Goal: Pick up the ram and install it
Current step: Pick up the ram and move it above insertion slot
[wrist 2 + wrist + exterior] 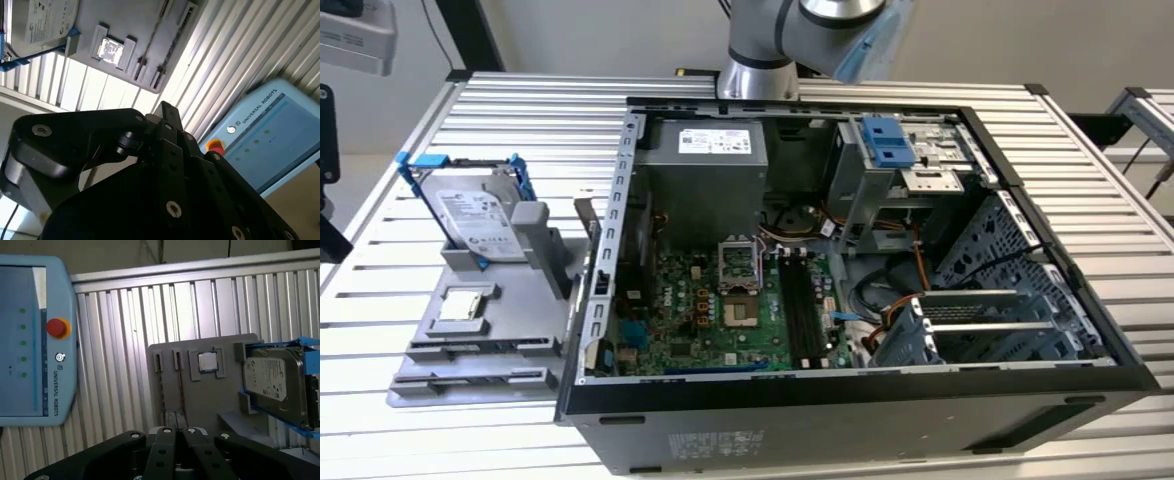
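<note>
Arm: the arm (767,40) rises behind the far wall of the open computer case (854,420), well above the work.
Pincer: the black body of the pincer (176,440) fills the near edge in both wrist views. It is closed, and nothing can be seen in its hold.
What it faces: the wrist views look down at the grey holder (215,395) on the ribbed surface (454,440), well apart from the pincer.
Holder contents: a silver hard drive (480,225) in blue brackets, a square processor chip (208,361) and two narrow slots (159,362) that read dark.
Ram: I cannot tell where it is. No blue stick is plain in the holder's narrow slots, and the long black slots (803,300) on the motherboard (707,300) are too small to judge whether one is seated.
Nearby: a control pendant (30,340) lies on the surface beside the holder.
Done so far: by my reading, neither a pickup nor a seated stick is confirmed.
Left: both the pick and the install count as open, as far as these views let me judge.
</note>
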Controlling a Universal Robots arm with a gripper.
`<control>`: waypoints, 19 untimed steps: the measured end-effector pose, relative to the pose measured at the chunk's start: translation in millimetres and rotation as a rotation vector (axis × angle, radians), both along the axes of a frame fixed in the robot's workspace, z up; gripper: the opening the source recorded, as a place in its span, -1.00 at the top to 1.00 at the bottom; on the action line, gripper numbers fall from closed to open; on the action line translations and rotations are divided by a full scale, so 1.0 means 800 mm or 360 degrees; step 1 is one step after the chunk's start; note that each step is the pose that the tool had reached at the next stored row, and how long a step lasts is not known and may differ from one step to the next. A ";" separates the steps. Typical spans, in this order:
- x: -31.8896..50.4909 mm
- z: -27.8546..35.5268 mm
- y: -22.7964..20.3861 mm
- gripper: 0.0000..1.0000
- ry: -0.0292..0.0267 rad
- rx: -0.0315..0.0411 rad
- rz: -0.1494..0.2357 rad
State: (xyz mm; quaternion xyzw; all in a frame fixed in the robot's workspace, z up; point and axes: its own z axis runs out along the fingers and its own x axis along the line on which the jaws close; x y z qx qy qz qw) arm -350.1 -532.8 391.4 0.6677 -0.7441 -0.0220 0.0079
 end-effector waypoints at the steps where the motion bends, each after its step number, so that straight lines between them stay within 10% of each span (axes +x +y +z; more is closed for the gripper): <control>1: 0.000 -0.0001 0.0000 1.00 0.00000 0.0000 0.0026; 19: 0.000 -0.0007 0.0000 1.00 0.00000 0.0000 0.0457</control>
